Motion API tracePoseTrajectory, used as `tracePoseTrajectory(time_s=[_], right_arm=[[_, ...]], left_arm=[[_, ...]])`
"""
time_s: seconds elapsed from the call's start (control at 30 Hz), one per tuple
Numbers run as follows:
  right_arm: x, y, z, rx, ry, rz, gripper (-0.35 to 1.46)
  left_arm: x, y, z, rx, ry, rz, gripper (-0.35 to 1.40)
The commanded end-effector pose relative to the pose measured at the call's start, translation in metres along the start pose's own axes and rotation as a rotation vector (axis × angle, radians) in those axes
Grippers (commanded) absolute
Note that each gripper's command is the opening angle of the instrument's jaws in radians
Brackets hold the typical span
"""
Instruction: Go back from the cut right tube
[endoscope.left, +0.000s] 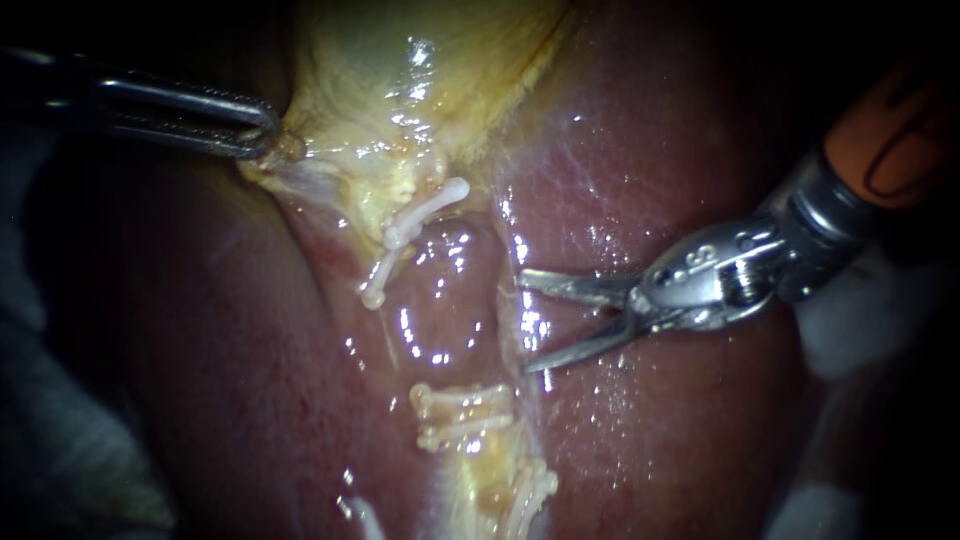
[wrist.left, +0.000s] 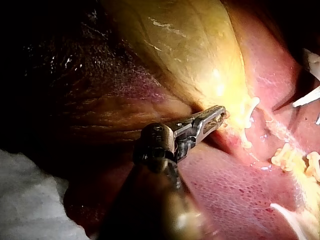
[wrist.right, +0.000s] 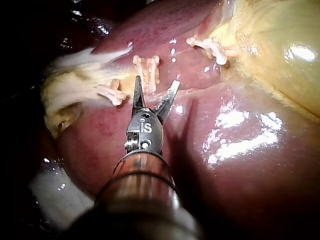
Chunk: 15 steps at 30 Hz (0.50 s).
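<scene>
Here the right instrument (endoscope.left: 524, 322) holds its blades spread over the liver (endoscope.left: 680, 440), just right of the clipped tube (endoscope.left: 478, 468) at mid-scene. Far left, the left instrument (endoscope.left: 272, 132) pinches the gallbladder (endoscope.left: 400, 80).

liver (endoscope.left: 700, 120): wet, glossy, smooth. gallbladder (endoscope.left: 400, 60), top centre: slick w/ fibrous streaks. clips (endoscope.left: 425, 212): white plastic, smooth. right instrument (endoscope.left: 525, 322), at right: polished metal blades. left instrument (endoscope.left: 270, 135), upper left: duller ridged metal. cloth (endoscope.left: 70, 470), lower left: matt, rough weave.
</scene>
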Motion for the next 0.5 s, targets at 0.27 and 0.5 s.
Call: tracePoseTrajectory(time_s=[0.27, 0.5], right_arm=[[-0.0003, 0.0005, -0.0013, -0.020, -0.033, -0.010, 1.45], [-0.0004, 0.0005, -0.0014, -0.019, -0.033, -0.011, 1.45]], left_arm=[[-0.0006, -0.0003, 0.0011, 0.007, 0.005, 0.004, -0.35], [-0.0014, -0.0012, 0.0045, 0.005, 0.003, 0.011, -0.35]])
